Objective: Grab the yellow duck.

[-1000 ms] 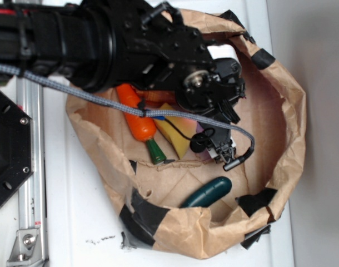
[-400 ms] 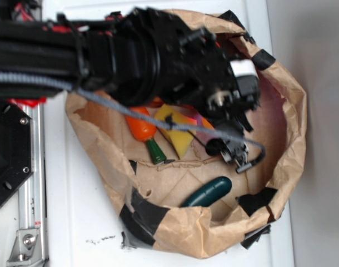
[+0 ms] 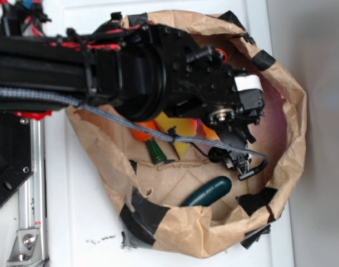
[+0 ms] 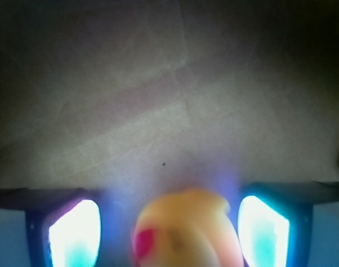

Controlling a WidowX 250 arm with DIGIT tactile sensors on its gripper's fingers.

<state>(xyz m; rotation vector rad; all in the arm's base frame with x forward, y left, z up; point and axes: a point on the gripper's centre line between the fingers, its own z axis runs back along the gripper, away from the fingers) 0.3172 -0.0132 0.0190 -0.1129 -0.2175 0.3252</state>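
Two glowing pads [image 4: 75, 233] of the tool [image 4: 169, 236] are spread wide around the yellow duck [image 4: 186, 231], not yet gripped, so closing can centre it.

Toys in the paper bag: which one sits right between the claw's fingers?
The yellow duck, between the glowing fingers; the carrot and dark green toy lie apart.
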